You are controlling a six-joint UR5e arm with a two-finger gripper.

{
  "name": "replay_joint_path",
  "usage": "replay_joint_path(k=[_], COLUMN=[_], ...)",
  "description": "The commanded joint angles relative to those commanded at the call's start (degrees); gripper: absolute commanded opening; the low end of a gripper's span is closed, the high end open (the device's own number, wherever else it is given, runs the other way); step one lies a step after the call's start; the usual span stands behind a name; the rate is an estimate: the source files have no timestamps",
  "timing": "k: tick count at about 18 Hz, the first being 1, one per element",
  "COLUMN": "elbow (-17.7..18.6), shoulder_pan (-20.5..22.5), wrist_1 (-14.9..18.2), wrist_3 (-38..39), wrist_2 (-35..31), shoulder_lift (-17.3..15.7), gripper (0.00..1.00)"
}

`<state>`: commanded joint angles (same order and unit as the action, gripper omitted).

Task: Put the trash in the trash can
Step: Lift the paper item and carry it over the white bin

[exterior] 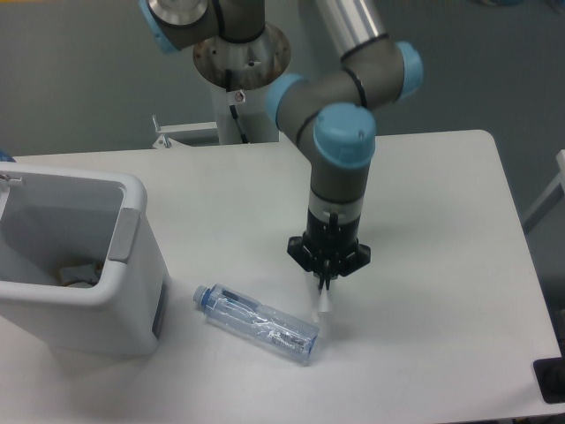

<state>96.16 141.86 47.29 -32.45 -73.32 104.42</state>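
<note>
The claw (324, 287) points down over the white bench (441, 265), fingers together, just right of the clear crinkled plastic bottle (258, 323) lying beside the white boxy bin (132, 291).

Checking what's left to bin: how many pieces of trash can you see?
2: a bottle lying on the table beside the bin, and something pale held in my gripper's fingers.
</note>
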Motion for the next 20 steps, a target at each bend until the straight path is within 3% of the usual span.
replay_joint_path(k=[9,14,20], elbow=[-11.6,-12.0,-11.0], shoulder_pan=[-5.4,-7.9,-14.6], wrist_1=[0.0,0.0,0.0], wrist_3=[14.0,16.4,21.7], wrist_2=[8.5,11.6,11.2], shoulder_lift=[-3.4,-7.2,-10.7], gripper=[0.0,0.0,0.0])
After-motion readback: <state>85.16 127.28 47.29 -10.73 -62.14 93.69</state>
